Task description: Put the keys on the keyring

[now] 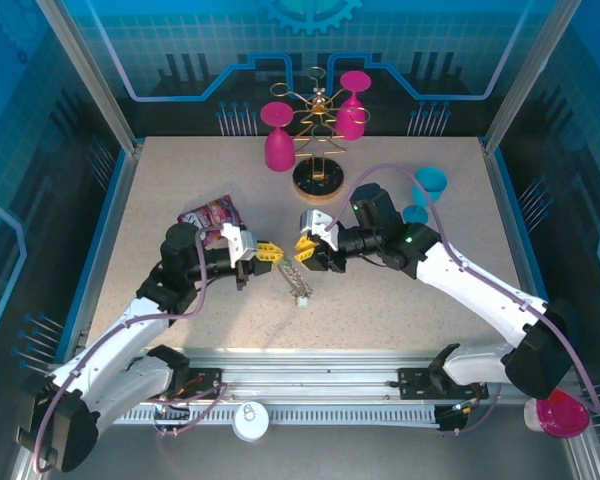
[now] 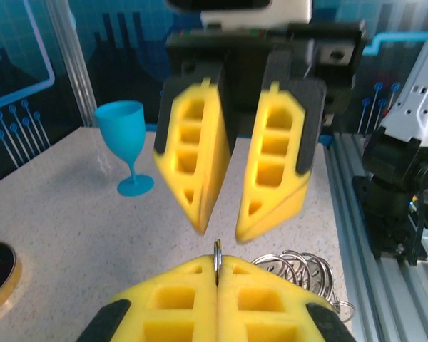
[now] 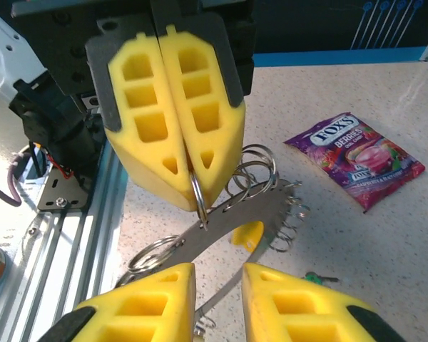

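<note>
The keyring (image 3: 271, 214) is a curved flat grey metal band carrying several small split rings (image 2: 299, 265). It hangs well above the table between my two grippers (image 1: 295, 275). My left gripper (image 2: 217, 265) is shut on one split ring (image 3: 197, 191) at the band's edge. My right gripper (image 3: 217, 278) faces it a short way off, open, with nothing between its fingers. A yellow key head (image 3: 248, 234) shows behind the band, and a green key (image 3: 317, 276) lies on the table. In the top view the left gripper (image 1: 271, 252) and right gripper (image 1: 304, 243) nearly meet at the table's middle.
A purple candy packet (image 1: 212, 213) lies behind the left gripper. A wooden-based glass rack (image 1: 318, 178) with pink glasses stands at the back centre. A blue glass stands to its right. The aluminium rail (image 1: 310, 385) runs along the near edge.
</note>
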